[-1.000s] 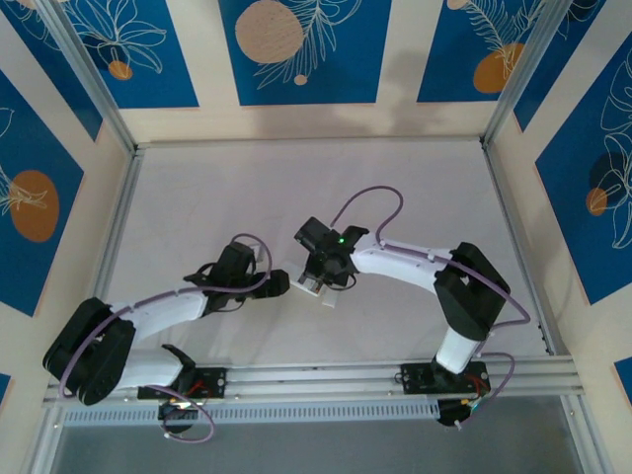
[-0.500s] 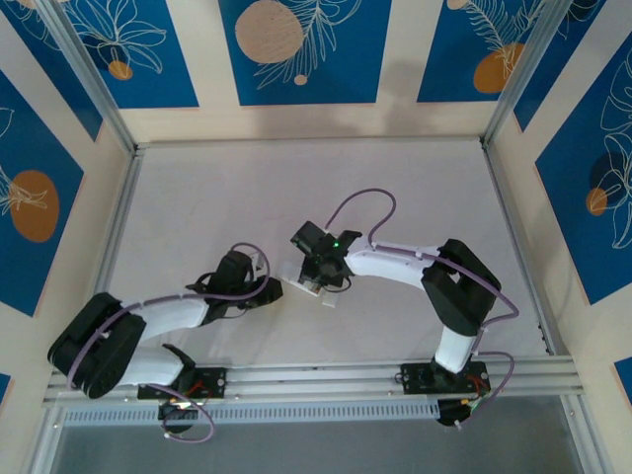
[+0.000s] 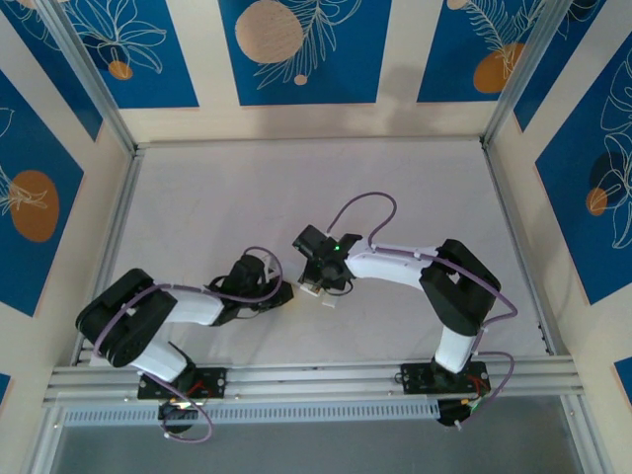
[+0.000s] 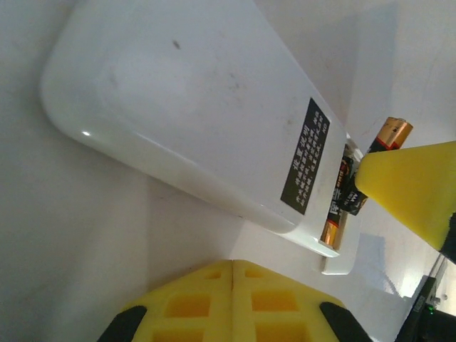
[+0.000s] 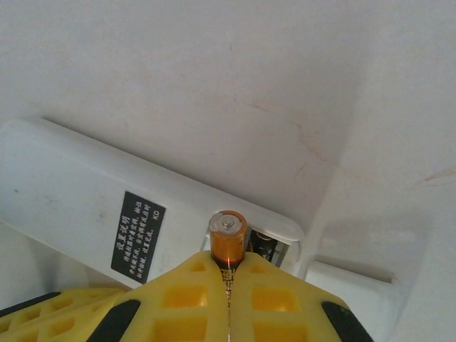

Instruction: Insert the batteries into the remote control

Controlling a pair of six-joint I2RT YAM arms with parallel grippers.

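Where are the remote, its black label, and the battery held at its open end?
remote control (image 4: 185, 100), left wrist view, on its plain white back face.
black label (image 4: 305, 165), left wrist view, on the label's middle.
battery (image 5: 228, 242), right wrist view, on its orange end.

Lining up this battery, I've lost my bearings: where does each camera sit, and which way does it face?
Top external: above and behind, looking down on the table; left arm and right arm meet at the remote control.
Left wrist: on the left arm, facing past the shut left gripper to the remote control's label.
Right wrist: on the right arm, facing past the right gripper, shut on a battery, at the compartment.
Shared: both wrist views show the label and that battery.
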